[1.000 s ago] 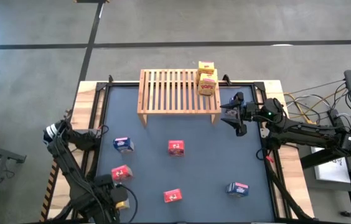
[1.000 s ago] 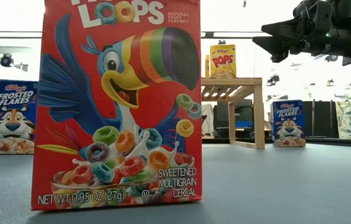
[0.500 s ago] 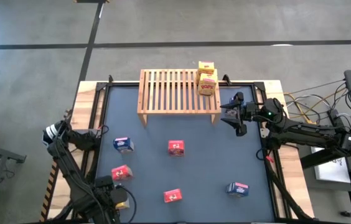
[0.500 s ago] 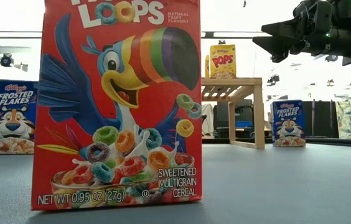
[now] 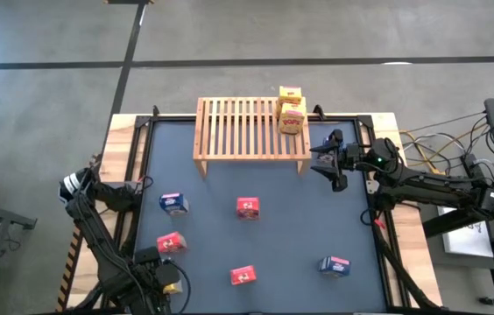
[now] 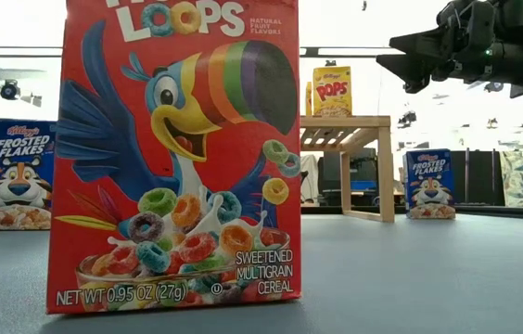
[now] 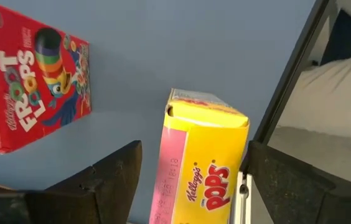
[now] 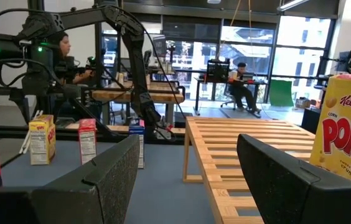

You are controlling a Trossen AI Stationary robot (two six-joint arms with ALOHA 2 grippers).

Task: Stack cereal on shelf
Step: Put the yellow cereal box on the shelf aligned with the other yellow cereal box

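The wooden shelf (image 5: pixel 251 129) stands at the table's far edge. Two yellow cereal boxes (image 5: pixel 292 112) stand at its right end, and one shows in the low view (image 6: pixel 332 91). My left gripper (image 5: pixel 161 278) is open at the near left. Its fingers point down on either side of a third yellow box (image 7: pixel 203 163), which stands upright on the mat by the table frame. My right gripper (image 5: pixel 326 163) is open and empty in the air just right of the shelf (image 8: pixel 250 155). Three red boxes (image 5: pixel 247 207) (image 5: pixel 170 243) (image 5: pixel 242 276) and three blue boxes (image 5: pixel 174 203) (image 5: pixel 335 265) stand on the mat.
The near red box (image 6: pixel 173 153) fills much of the low view. The black table frame (image 7: pixel 287 81) runs close beside the yellow box at my left gripper. Cables and equipment (image 5: pixel 492 140) lie beyond the table's right edge. People sit in the room behind (image 8: pixel 244 87).
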